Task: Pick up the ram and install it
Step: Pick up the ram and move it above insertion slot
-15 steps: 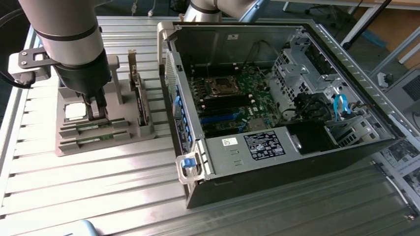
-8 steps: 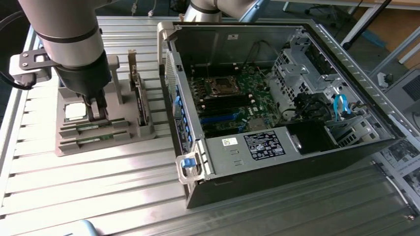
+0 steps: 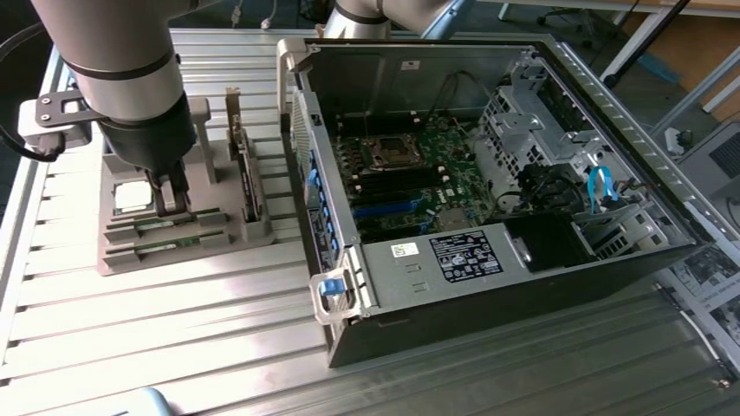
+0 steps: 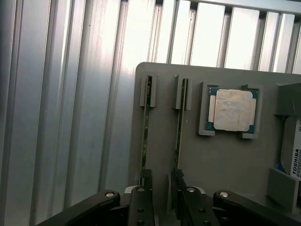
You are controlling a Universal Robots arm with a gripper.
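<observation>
Two thin green ram sticks stand on edge in slots of a grey holder (image 3: 116,260). In the exterior view they are one ram (image 3: 156,227) and its twin (image 3: 156,250). The wrist view shows them edge-on, one ram stick (image 4: 146,132) beside the other (image 4: 179,132). My gripper (image 3: 173,201) hangs low over the holder, just above the sticks. In the wrist view the gripper (image 4: 162,186) is open, with one black finger (image 4: 146,188) in line with each stick. Nothing is held, and I cannot tell which stick lies between the jaws.
A square silver processor (image 4: 232,109) sits in a recess of the holder beside the sticks. An upright expansion card (image 3: 241,165) stands at the holder's edge toward the case. The open computer case (image 3: 486,269) with its motherboard (image 3: 417,165) lies on the ribbed aluminium table (image 3: 173,347), at the exterior view's right.
</observation>
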